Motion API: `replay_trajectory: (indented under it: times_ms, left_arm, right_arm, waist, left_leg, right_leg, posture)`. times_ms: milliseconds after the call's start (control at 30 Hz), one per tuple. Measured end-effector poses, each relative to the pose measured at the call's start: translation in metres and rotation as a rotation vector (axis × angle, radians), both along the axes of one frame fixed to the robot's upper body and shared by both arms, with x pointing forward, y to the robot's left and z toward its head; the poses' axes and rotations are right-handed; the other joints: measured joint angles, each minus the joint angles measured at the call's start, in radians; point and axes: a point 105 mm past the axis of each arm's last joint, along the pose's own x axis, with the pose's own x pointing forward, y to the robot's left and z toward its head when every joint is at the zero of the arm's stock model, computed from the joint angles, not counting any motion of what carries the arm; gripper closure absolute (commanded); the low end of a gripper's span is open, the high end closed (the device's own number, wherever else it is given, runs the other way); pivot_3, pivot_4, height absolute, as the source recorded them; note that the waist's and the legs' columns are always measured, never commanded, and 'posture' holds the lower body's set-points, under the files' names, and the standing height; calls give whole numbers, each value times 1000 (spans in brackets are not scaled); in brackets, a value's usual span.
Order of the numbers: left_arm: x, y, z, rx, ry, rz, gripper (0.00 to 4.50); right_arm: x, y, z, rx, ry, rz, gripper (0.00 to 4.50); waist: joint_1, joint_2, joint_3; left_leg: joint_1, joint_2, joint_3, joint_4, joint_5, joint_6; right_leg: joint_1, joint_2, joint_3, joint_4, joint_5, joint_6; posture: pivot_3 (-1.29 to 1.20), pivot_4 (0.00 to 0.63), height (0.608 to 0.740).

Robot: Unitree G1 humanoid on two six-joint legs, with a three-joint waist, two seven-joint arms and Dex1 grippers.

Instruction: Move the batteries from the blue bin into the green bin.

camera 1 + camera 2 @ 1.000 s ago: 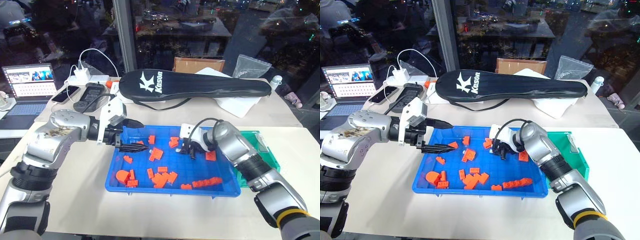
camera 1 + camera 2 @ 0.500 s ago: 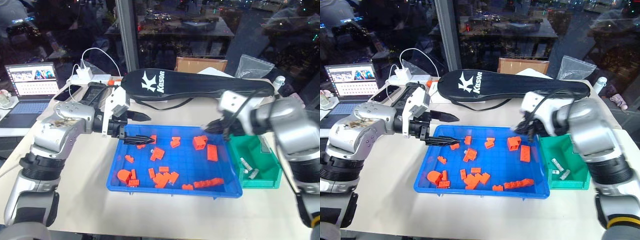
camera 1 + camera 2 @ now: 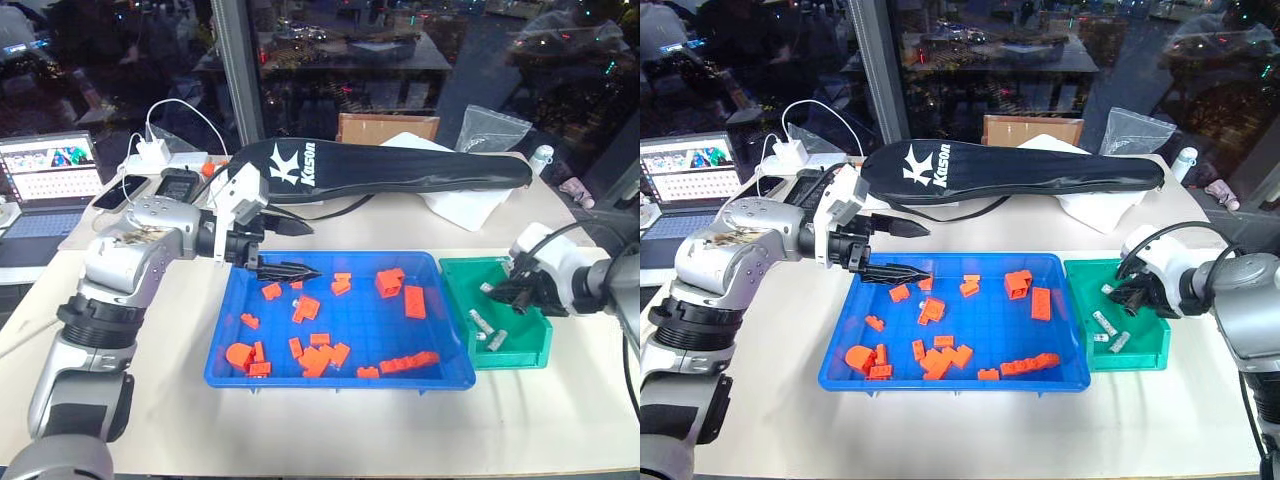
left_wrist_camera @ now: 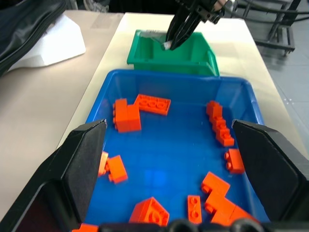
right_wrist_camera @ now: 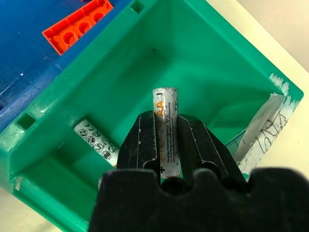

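My right gripper (image 5: 166, 118) is shut on one of the batteries (image 5: 166, 133), a silvery AA cell. It holds the cell above the inside of the green bin (image 3: 512, 360), over the bin's far part. More batteries (image 3: 478, 322) lie on the green bin's floor. The blue bin (image 3: 340, 381), left of the green one, holds several orange bricks (image 3: 322, 352). My left gripper (image 3: 300, 248) hangs open over the blue bin's back left corner with nothing between its fingers (image 4: 82, 164). The left wrist view also shows the right gripper (image 4: 179, 30) over the green bin (image 4: 145, 57).
A long black racket bag (image 3: 390, 170) lies behind the bins. A laptop (image 3: 50, 180), phones and a power strip (image 3: 165, 155) sit at the back left. A white cloth (image 3: 465, 207) and a clear plastic bag (image 3: 490, 130) are at the back right.
My right gripper has swung from the blue bin's middle to the right, out over the green bin, with the battery in it. The left gripper has stayed open near the blue bin's back left corner.
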Motion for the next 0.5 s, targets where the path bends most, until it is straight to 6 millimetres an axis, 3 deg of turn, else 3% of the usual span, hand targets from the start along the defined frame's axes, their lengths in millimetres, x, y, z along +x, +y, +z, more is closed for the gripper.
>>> replay_trajectory:
  times_ms: [100,200,267,333,367,467,500]
  left_arm:
    - [2,1,0,3,-4,18,0]
    - [2,11,-4,37,-8,44,0]
    - [1,25,-13,79,5,76,0]
    - [1,35,-20,100,19,104,0]
    - [1,36,-21,101,20,107,0]
    - [0,46,-21,108,20,140,0]
    - [-2,57,-21,99,26,169,0]
  right_arm:
    - [-1,1,4,-3,-6,10,2028]
    - [4,2,22,-57,-65,30,1102]
    - [12,11,43,-83,-140,66,1102]
    - [19,48,63,-11,-232,188,1102]
    - [20,58,65,8,-246,223,1102]
    - [22,103,58,95,-243,367,1102]
    - [23,135,39,138,-204,449,1102]
  waist:
    - [1,0,0]
    - [-1,1,0]
    - [-10,1,0]
    - [-19,0,1]
    - [-20,-1,1]
    - [-21,-3,1]
    - [-21,-3,1]
  left_leg:
    - [0,0,0,0,0,0]
    - [0,0,0,0,0,0]
    - [2,0,0,-2,0,0]
    - [3,0,-1,-5,0,0]
    - [3,0,-2,-5,0,0]
    - [2,0,-2,-6,0,0]
    - [2,0,-2,-7,0,0]
  right_leg:
    - [0,0,0,0,0,0]
    - [-1,0,0,0,0,0]
    - [-1,0,0,0,-1,-1]
    - [-1,1,0,0,-1,-1]
    - [-1,1,0,0,-1,-1]
    - [-1,1,0,0,-1,-1]
    - [-1,1,0,0,-1,-2]
  posture:
    - [0,150,737]
    - [0,150,737]
    - [0,150,737]
    - [0,150,737]
    - [0,150,737]
    - [0,150,737]
    - [0,150,737]
